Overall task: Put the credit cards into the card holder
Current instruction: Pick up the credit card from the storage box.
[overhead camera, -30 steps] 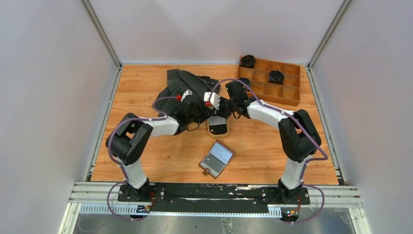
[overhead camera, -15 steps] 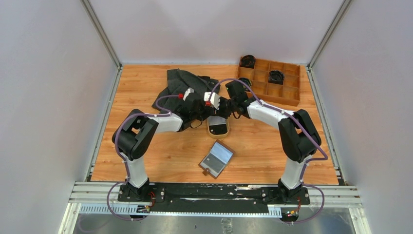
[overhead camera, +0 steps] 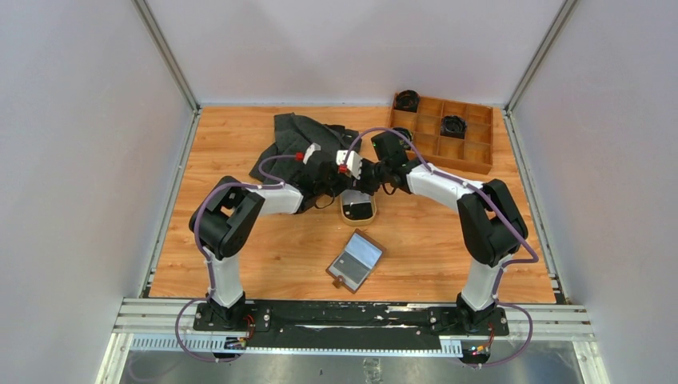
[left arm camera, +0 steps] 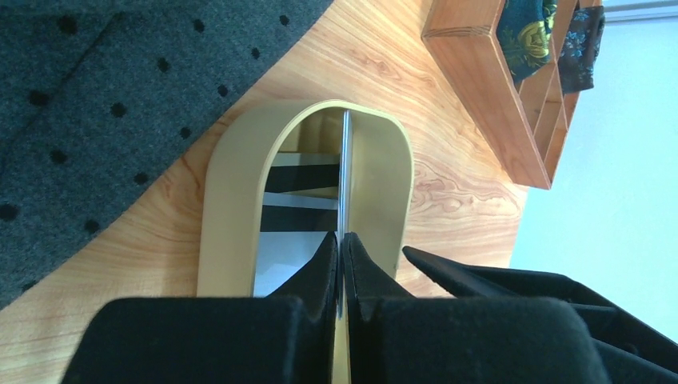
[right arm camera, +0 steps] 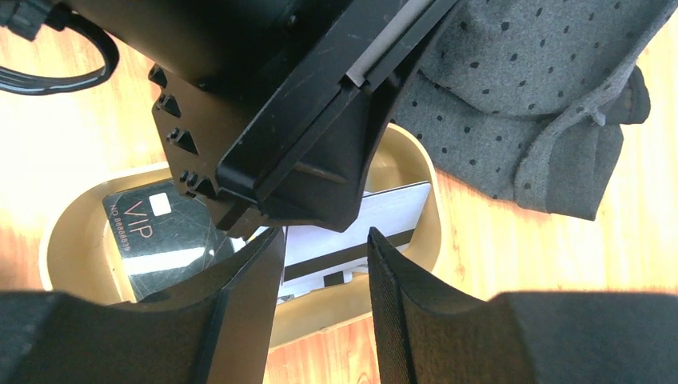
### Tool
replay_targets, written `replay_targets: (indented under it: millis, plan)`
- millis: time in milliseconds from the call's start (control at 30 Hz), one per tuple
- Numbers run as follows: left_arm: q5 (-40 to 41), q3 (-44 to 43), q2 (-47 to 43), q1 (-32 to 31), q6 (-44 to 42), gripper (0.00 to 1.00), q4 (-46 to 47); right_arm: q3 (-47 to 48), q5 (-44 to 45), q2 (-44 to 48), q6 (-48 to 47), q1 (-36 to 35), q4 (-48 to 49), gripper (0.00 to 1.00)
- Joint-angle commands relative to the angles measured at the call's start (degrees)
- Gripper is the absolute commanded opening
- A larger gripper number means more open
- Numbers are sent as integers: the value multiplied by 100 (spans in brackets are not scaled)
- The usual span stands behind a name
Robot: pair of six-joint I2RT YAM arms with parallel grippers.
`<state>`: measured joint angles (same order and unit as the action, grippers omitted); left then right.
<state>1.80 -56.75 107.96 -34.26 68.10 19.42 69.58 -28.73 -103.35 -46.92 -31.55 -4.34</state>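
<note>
The oval tan tray [overhead camera: 357, 214] holds the credit cards: a black VIP card [right arm camera: 160, 232] and a white card with a black stripe [right arm camera: 392, 216]. Both grippers hang over it. My left gripper [left arm camera: 342, 238] is shut on a thin card [left arm camera: 344, 176] seen edge-on, standing upright over the tray [left arm camera: 232, 184]. My right gripper [right arm camera: 325, 234] is open and empty just beside the left gripper's body. The card holder [overhead camera: 356, 260] lies open on the table in front of the tray, with a grey card showing in it.
A dark dotted cloth [overhead camera: 300, 140] lies behind and to the left of the tray. A wooden compartment box [overhead camera: 448, 136] with dark items stands at the back right. Side walls fence the table.
My left arm has shifted a little to the right, its gripper staying over the tray. The right arm has hardly moved.
</note>
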Motion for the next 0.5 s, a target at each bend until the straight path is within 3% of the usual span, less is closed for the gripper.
replay_targets:
  millis: [0, 233, 467]
  plan:
    - [105, -99, 48, 29, -170, 0, -61, 223, -460, 43, 187, 162, -314, 47]
    - [-28, 13, -245, 26, -812, 0, -64, 625, -1319, 319, 740, 561, -1100, 52]
    - [-143, 196, -647, 25, -2109, 0, -67, 684, -2537, 542, 1359, 1001, -1409, 53]
